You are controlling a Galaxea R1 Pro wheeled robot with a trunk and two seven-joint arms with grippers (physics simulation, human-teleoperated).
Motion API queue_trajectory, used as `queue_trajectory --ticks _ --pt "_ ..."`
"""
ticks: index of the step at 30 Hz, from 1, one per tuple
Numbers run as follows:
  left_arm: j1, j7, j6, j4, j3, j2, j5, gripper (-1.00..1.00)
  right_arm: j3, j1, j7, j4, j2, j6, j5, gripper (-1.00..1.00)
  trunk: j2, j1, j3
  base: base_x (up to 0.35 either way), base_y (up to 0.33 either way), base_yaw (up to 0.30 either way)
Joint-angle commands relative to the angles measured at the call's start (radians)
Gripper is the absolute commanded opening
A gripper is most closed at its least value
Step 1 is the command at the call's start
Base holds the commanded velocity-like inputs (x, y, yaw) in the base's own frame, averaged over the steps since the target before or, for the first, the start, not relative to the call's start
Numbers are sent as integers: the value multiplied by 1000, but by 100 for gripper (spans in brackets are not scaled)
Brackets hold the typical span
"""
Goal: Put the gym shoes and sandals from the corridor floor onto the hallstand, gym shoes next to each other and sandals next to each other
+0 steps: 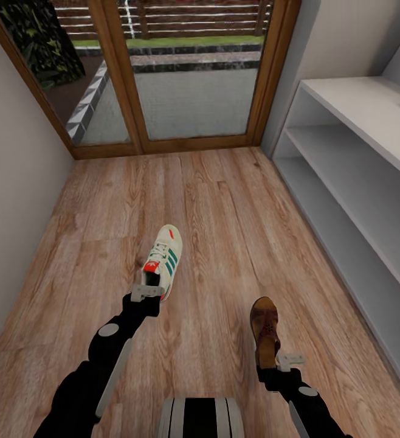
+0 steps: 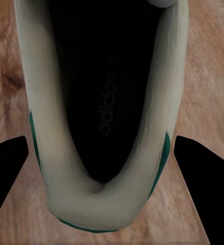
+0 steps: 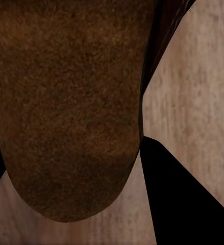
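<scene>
So the wood plank floor (image 1: 224,201) takes up most of the corridor, warm brown grain running toward a big glass door with a wooden frame (image 1: 140,79) at the far end, and nothing lies between the arms and that door. Along the right wall sits the shoe rack (image 1: 370,115), pale grey-white, flat top, two long open shelves with smooth flat boards. Plain wall (image 1: 11,152) on the left. Held in the left gripper, off the floor, is one white lace-up sneaker (image 1: 163,260) with green stripes and red-orange patches, heel toward the robot. The left gripper (image 2: 101,158) has its black fingers (image 2: 7,171) spread either side of the heel. Right of it, well apart, a dark-brown strappy sandal (image 1: 265,328) is held in the right gripper. The right gripper (image 1: 288,360) sits at its heel, at the rough leathery sole (image 3: 66,102).
</scene>
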Motion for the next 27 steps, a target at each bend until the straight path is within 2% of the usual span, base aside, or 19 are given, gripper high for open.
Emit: queue_trajectory --ticks 1,19,27 --pt "1 0 0 -1 0 0 0 -100 0 0 -2 0 0 0 -3 -100 0 0 6 0 0 0" --pt "6 -1 0 -2 6 0 2 -100 0 0 -2 -3 -1 1 -1 -100 5 -9 103 0 0 0" --pt "6 -2 0 -2 4 0 2 -100 0 0 -2 -3 -1 1 0 -100 61 -39 141 0 0 0"
